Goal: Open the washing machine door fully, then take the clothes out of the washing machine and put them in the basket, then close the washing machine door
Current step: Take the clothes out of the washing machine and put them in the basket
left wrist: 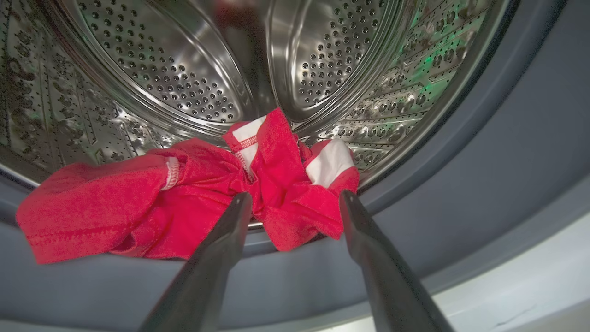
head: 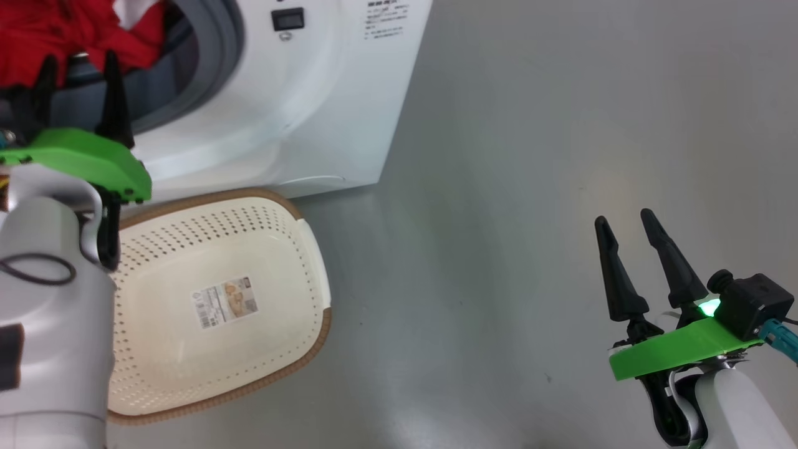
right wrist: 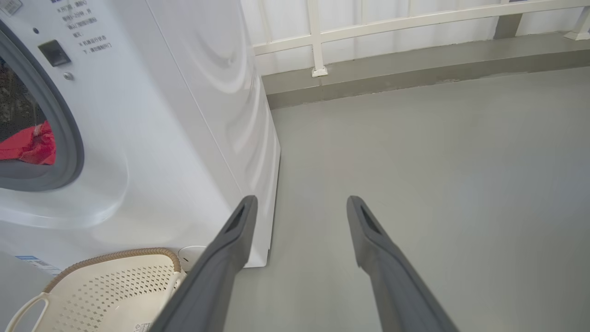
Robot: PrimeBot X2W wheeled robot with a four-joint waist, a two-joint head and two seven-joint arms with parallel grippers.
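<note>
crumpled red clothes (left wrist: 184, 203) against perforated steel drum (left wrist: 184, 83)

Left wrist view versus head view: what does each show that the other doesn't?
Left wrist view: the steel perforated drum and the white panels in the clothes, which spill onto the grey gasket. Head view: the basket with its paper label, before the washing machine, and the open right gripper. Both: the red clothes and the open left gripper pointed at them.

Pale forearms (head: 50, 324), bright green wrist plates (head: 679, 349).
Left gripper (head: 80, 62) and right gripper (head: 624, 219): long black tapered fingers (head: 617, 280); black camera (head: 748, 305), green light (head: 709, 307) and teal plug (head: 782, 337) beside the right's plate.
</note>
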